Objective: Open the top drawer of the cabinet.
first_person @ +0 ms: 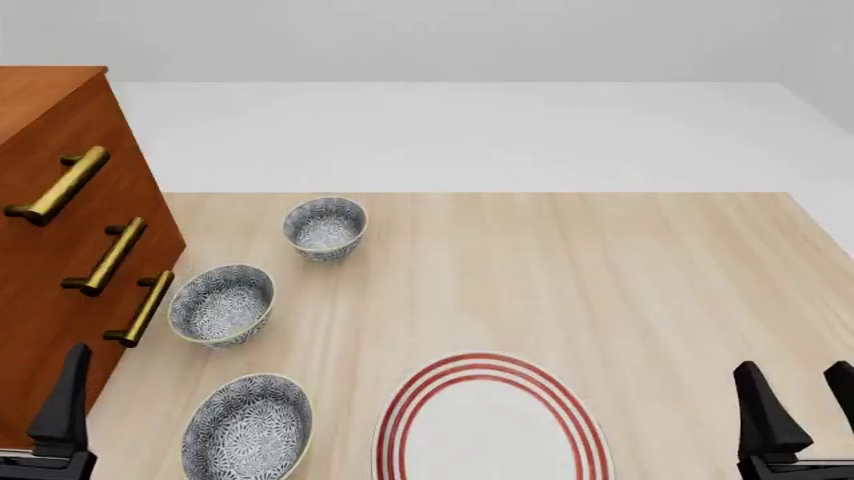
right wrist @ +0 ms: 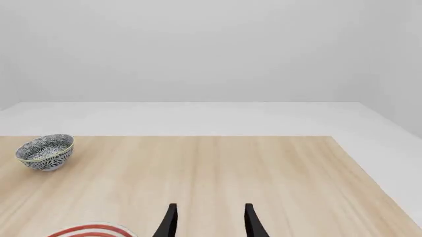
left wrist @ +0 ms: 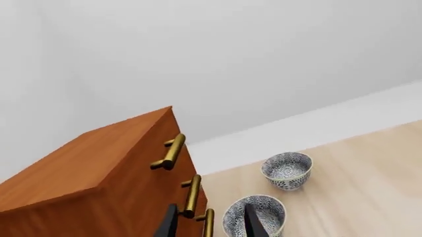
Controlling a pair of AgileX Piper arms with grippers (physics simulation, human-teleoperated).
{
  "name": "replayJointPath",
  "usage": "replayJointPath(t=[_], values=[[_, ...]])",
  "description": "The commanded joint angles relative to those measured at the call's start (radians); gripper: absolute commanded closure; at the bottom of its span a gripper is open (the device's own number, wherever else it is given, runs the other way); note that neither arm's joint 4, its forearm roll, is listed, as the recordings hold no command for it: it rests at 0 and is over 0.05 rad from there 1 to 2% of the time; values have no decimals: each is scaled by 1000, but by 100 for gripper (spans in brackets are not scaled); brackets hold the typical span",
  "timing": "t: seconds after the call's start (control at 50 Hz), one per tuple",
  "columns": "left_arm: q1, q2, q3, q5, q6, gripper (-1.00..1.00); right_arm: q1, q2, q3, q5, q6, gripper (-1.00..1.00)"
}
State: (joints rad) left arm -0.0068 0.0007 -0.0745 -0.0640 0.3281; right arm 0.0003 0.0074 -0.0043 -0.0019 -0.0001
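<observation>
The cabinet (first_person: 54, 300) stands at the table's left edge, its three drawer fronts flush. The top drawer (first_person: 127, 165) carries a brass bar handle (first_person: 60, 185), which the left wrist view shows as the highest handle (left wrist: 170, 152) on the cabinet (left wrist: 99, 182). My left gripper (left wrist: 211, 224) is open and holds nothing. It sits low by the cabinet's near corner, well short of that handle, with one finger (first_person: 64, 410) showing in the front view. Over the table's near right edge my right gripper (first_person: 805, 410) (right wrist: 209, 224) is open and holds nothing.
Two lower brass handles (first_person: 110, 257) (first_person: 143, 308) sit under the top one. Three patterned bowls (first_person: 326, 228) (first_person: 222, 303) (first_person: 248, 428) line up beside the cabinet. A red-ringed white plate (first_person: 491, 420) lies at the near middle. The wooden table (first_person: 641, 280) ends at white floor.
</observation>
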Motion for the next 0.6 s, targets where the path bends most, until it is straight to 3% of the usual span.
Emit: replayJointPath(t=[0.02,0.18,0.24,0.28,0.32,0.6], values=[[-6,0,-20,1,119,-100,0,0,0,0,0,-100],[-3,0,-5,-29,216,-100,0,0,0,0,0,-100],[-1,0,-8,-34,232,-100,0,0,0,0,0,-100],[18,0,-39,17,200,-100,0,0,0,0,0,-100],[-1,0,-12,-16,266,-100,0,0,0,0,0,-100],[0,1,-12,-37,388,-100,0,0,0,0,0,-100]])
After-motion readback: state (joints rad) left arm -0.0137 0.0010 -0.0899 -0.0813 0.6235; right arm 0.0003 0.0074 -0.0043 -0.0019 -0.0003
